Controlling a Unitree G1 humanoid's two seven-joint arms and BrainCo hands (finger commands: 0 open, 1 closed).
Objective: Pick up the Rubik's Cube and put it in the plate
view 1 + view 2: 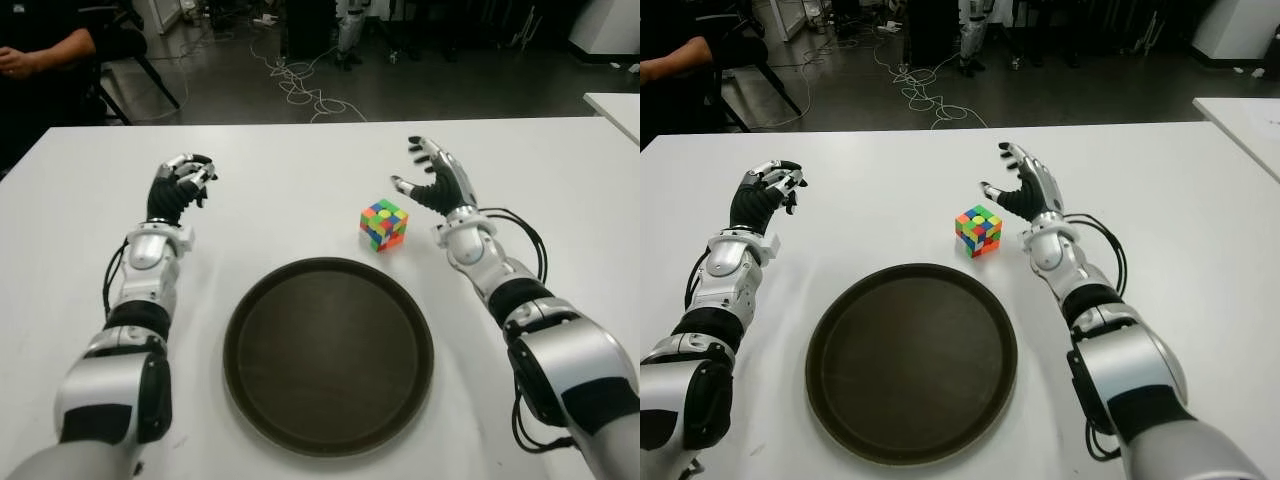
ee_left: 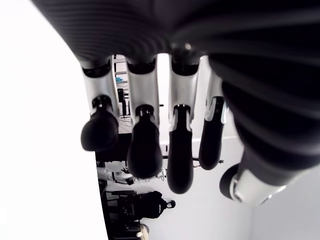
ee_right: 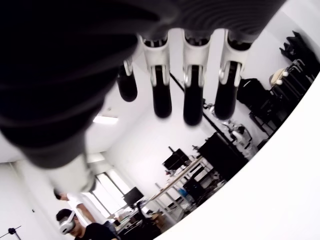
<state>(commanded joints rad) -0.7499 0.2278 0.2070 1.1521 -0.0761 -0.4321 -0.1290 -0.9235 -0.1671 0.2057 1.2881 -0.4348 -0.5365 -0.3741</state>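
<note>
Multicoloured plastic Rubik's Cube [image 1: 384, 224] sits on white surface [image 1: 300, 190], just beyond round dark-brown plate [image 1: 329, 352]. Right robot hand [image 1: 437, 182] beside it, spread, empty. Left robot hand [image 1: 180, 187] curled, idle. Approach sideways, pinch opposite faces squarely.

A white bench [image 1: 890, 170] fills most of the frame. A round dark brown plate [image 1: 830, 400] lies in the lower centre, with nothing on it. Just above and right of the plate sits a multicoloured Rubik's Cube [image 1: 979, 230], turned corner-on. Immediately right of the cube, the right robot hand [image 1: 1025, 185] is raised with fingers spread, not touching the cube. At the left of the frame, the left robot hand [image 1: 765, 195] shows with fingers curled, holding nothing. In the upper left corner a person's arm [image 1: 670, 62] is visible. Cables [image 1: 930, 100] trail across the dark floor [image 1: 1090, 95] along the top.
</note>
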